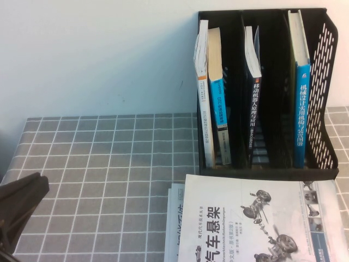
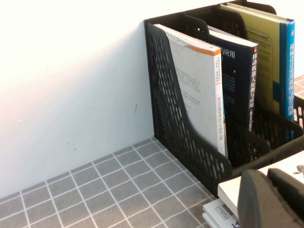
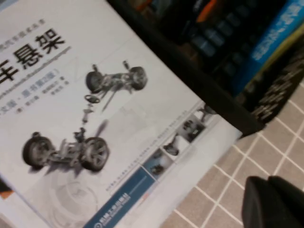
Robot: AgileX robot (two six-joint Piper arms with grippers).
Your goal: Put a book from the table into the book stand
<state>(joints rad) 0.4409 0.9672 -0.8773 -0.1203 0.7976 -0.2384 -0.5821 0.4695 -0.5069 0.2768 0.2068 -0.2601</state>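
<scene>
Left pincer (image 1: 19,204) sat clenched and empty, well left of the book stand (image 1: 327,109). The book (image 1: 219,109) stood upright in the stand's left slot. It looked stiff and hefty, best pinched by the spine. Left wrist view: that pincer was well away from the stand. Right wrist view: right pincer (image 3: 273,202) hovered beside the stand, grip impossible to tell.

You'll find the book (image 1: 218,103) upright, blue spine out, in the black stand's (image 1: 327,93) left slot, at one o'clock.
</scene>
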